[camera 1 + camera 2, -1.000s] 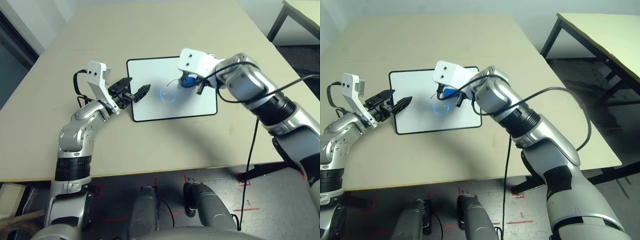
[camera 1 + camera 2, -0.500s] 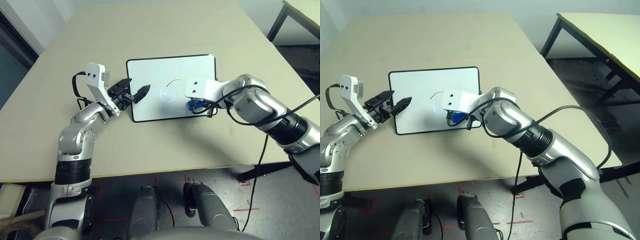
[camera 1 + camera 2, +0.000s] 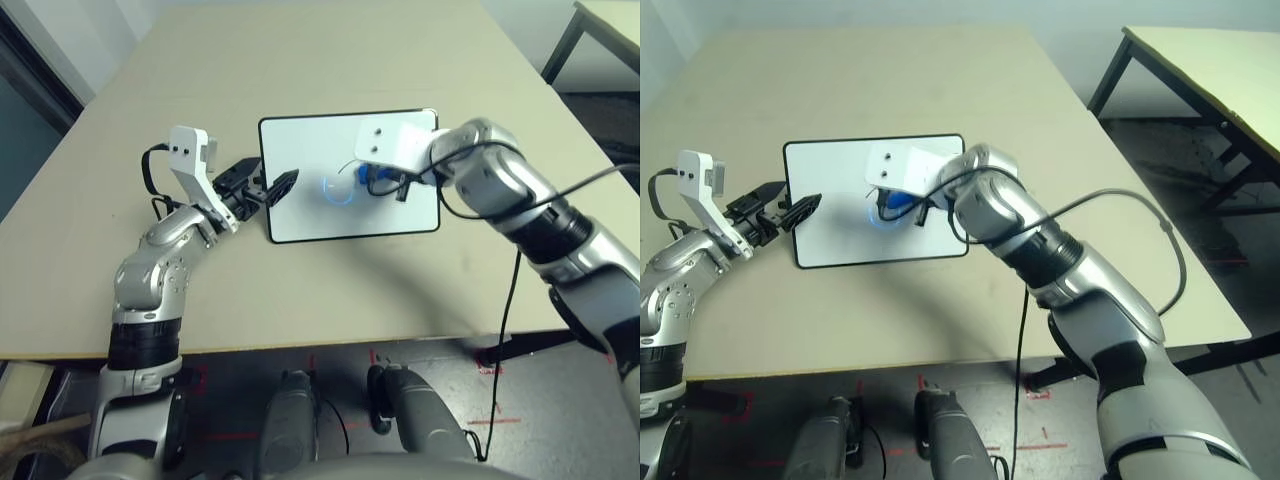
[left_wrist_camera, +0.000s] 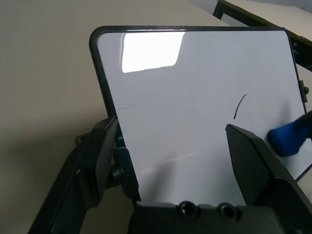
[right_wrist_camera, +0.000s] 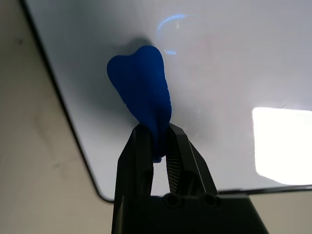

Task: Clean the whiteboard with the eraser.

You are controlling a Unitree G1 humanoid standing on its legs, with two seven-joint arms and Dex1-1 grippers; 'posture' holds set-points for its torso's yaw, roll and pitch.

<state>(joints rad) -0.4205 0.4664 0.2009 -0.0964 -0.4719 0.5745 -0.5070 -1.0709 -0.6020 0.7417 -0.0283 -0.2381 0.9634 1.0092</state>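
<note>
Okay, left eye view: one whiteboard [image 3: 295, 140] lay on one table [image 3: 200, 300], white face up, thin black frame, rounded corners. Two arms were there. The left gripper [image 3: 277, 168] was at the whiteboard's left edge, two fingers spread with nothing between them. The right arm [image 3: 500, 190] reached over the whiteboard's right half, with one blue eraser [image 3: 366, 175] under its white wrist part. One mark was on the whiteboard, one thin dark line [image 3: 347, 164], plus one bright blue arc [image 3: 338, 196] of reflected light, both just beside the eraser.

Right eye view: same layout, plus one second table [image 3: 1210, 60] well apart from the whiteboard, beyond its right side. One black cable [image 3: 1120, 192] looped off the right arm.

Left wrist view: both fingers stood wide apart near the whiteboard's edge. The whiteboard looked mostly clean and glossy, with one bright glare patch [image 4: 151, 51], faint streaks and the one short dark curved line. The eraser was over the whiteboard, near that line.

Right wrist view: the right gripper [image 5: 157, 127] had two fingers pinching the eraser's narrow end. The eraser looked deep blue, smooth, with a wider two-lobed far end, over the whiteboard. Couldn't tell if it touched the surface.
</note>
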